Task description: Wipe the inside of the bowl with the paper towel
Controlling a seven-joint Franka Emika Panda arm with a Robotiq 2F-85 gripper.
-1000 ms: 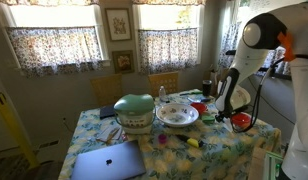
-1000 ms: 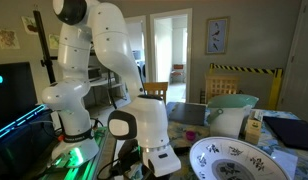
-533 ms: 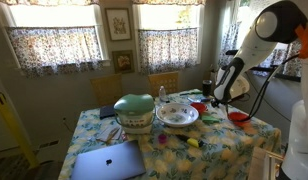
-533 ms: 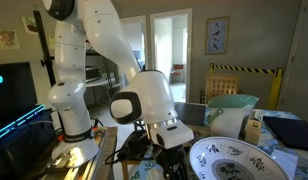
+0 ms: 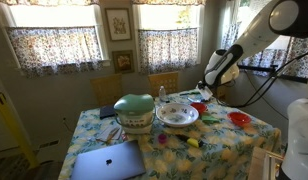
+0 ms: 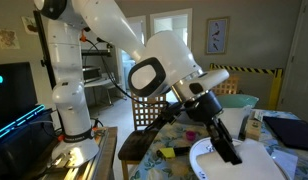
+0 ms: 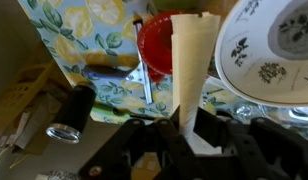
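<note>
Up comes the arm from a second ago, off the table edge and swinging in toward the bowl point(image 5: 178, 113)! The gripper point(image 7: 187, 128) is clamped on the paper towel point(image 7: 190, 70), which hangs from the jaws as a long, loosely folded strip. So the pickup looks done and the wiping itself has not started.

Now the bowl sits just ahead of the gripper and off to one side in the wrist view, its speckled inside facing up and apparently unobstructed. Directly beyond the towel's tip lies the small red dish point(image 7: 154, 45), closer than the bowl's centre, so the next move needs a sideways shift before lowering. In an exterior view the pale green pot point(image 5: 135, 111) stands on the bowl's far side from the gripper, with the laptop point(image 5: 108, 160) well clear.
</note>
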